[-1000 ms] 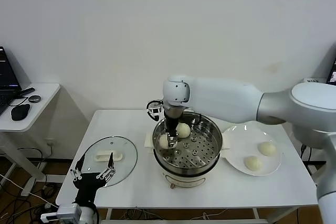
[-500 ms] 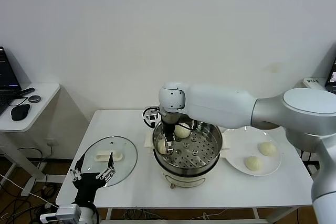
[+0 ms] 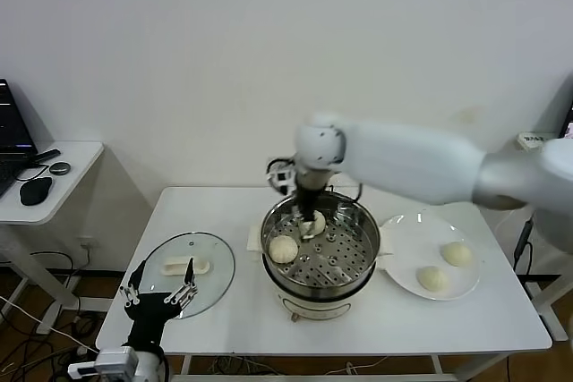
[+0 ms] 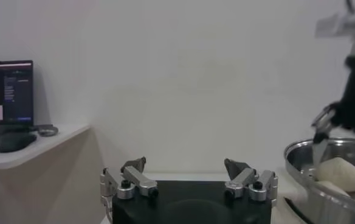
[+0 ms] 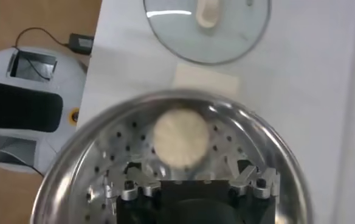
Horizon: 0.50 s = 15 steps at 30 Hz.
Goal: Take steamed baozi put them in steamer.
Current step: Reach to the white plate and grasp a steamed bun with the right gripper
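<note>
Closest to the robot, the left tool (image 3: 159,297) hangs parked above the near left corner of the white table (image 3: 224,310), its fingers spread wide with nothing between them; the left wrist view shows the same wide gap at the left tool (image 4: 189,176). Just beyond it on the table lies the round glass lid (image 3: 183,273) with its cream handle, well apart from the pot. At the middle of the table stands the steamer (image 3: 320,261), a shiny steel pot on a cream base with a perforated tray inside. Two steamed baozi lie on that tray: one bun (image 3: 283,249) on the left side, free of any grip, and another bun (image 3: 312,223) farther back, partly hidden by the arm. To the right, just beside the steamer, a white plate (image 3: 398,261) carries two more buns (image 3: 432,278) side by side. Above the far part of the steamer hovers the right tool (image 3: 310,212), pointing down from the white right arm; the right wrist view shows the right tool (image 5: 193,181) with its fingers spread apart, holding nothing, and the free bun lying on the tray beneath it. Farther off to the left stands a side desk (image 3: 54,181) with a computer mouse (image 3: 34,190).
</note>
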Motion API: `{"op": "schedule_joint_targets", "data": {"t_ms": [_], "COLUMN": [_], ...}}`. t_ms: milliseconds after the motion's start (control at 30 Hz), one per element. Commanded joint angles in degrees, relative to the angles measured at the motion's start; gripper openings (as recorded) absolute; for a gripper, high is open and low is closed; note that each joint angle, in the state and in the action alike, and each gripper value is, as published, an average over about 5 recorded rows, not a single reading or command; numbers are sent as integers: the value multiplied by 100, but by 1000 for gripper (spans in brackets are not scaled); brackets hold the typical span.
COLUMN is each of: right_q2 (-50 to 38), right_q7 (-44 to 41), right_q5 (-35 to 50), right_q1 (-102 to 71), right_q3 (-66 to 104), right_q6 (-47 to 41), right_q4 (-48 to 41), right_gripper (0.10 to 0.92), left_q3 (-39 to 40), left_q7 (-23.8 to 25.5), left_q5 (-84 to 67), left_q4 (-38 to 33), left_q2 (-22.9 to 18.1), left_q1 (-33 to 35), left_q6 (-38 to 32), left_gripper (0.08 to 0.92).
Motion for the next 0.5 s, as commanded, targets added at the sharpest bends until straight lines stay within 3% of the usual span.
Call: {"op": "schedule_joint_targets", "data": {"t_ms": [33,267,500], "right_q2": [-2284,-3691,-4118], "right_q7": [-860,-1146,-1159], "right_q5": [-363,-1381,-2738], "right_q1": [1004,454,-1885], "right_q3": [74,146,1583], "right_q6": [667,1591,2262], "right_q4": [837,971,790], "right_gripper": [823,823,823], "left_q3": [36,-46,-65], "left_q7": [50,79,76], "left_q5": [-11,-148,-129], "left_q4": [64,175,292], "left_q2": [-26,1,-15], "left_q1": [-57,-49,90], "left_q6": [51,93,108], "left_gripper": [823,823,823]}}
